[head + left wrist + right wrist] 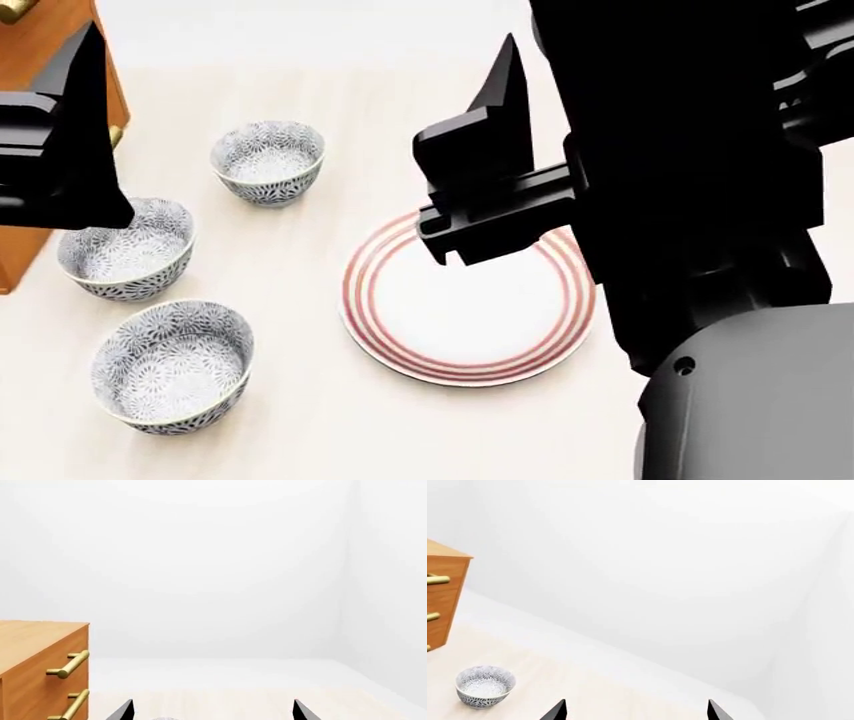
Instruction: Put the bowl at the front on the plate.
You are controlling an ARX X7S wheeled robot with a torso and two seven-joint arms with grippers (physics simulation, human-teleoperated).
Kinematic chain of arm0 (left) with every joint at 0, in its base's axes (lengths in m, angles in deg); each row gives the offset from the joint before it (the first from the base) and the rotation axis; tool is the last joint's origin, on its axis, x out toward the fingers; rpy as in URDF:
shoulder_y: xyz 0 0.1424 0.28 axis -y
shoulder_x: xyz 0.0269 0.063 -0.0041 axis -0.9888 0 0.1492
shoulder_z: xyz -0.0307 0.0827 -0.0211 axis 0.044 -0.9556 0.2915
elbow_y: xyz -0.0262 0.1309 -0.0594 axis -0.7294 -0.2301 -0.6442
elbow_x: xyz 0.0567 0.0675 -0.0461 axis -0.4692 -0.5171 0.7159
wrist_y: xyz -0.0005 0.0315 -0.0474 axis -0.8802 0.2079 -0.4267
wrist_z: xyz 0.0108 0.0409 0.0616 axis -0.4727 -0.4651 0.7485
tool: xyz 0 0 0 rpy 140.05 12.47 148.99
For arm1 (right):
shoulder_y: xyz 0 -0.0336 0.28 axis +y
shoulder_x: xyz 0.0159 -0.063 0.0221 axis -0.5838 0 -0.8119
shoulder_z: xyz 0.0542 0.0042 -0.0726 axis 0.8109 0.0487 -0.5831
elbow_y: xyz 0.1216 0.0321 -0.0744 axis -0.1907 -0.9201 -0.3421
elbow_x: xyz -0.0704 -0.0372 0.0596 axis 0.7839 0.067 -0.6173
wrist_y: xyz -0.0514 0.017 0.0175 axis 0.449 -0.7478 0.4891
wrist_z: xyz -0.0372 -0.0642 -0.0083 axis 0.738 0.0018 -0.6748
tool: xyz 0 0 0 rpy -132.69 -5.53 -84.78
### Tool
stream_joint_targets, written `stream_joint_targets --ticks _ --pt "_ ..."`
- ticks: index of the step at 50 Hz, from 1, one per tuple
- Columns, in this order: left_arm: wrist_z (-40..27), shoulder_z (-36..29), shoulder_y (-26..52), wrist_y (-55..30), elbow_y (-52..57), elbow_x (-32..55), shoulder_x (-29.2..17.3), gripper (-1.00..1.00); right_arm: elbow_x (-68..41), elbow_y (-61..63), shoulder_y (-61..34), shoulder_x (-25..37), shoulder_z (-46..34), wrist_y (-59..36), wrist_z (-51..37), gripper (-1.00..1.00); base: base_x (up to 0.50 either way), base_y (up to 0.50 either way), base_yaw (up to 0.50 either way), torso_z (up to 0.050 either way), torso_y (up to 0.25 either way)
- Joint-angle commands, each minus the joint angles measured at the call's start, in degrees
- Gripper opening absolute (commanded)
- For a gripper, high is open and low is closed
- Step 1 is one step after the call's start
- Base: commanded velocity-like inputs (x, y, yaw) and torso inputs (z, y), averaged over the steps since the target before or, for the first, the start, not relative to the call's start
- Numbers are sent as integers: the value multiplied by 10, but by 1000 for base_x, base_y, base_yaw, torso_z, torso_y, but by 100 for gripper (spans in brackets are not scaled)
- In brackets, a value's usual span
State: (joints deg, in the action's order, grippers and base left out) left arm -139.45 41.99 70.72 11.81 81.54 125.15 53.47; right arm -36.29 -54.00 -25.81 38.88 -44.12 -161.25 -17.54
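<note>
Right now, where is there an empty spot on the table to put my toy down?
The plate is bare, and so is the table between it and the three bowls. Beyond the plate looks free too. It is crowded by the bowls and wooden drawers.

Robot body, head view: mostly matte black, hard-edged blocks w/ little surface detail. Right arm (694, 160) = big black mass, boxy stepped housings, ridged edges at upper right. Lower section switches to smooth rounded grey shell (761, 400) w/ one small dark round screw or hole near its top edge. Right claw (487, 170): black, one tall pointed wedge-shaped finger on a chunky rectangular base w/ slots and notches. Left claw (67, 140): same black, a pointed triangular finger over blocky body. Wrist views: only two thin black pointed fingertips (123, 710) per claw, set apart. No cables or markings visible.
</note>
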Motion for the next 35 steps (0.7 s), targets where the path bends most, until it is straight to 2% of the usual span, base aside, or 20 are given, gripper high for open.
stream_joint_targets --ticks 1,35 --pt "5 -5 -3 7 2 -5 -5 100 4 1 1 4 -4 6 5 100 74 0 0 0 0" --pt "8 -19 -6 26 4 -8 -17 100 3 1 -10 12 -21 21 6 100 78 0 0 0 0"
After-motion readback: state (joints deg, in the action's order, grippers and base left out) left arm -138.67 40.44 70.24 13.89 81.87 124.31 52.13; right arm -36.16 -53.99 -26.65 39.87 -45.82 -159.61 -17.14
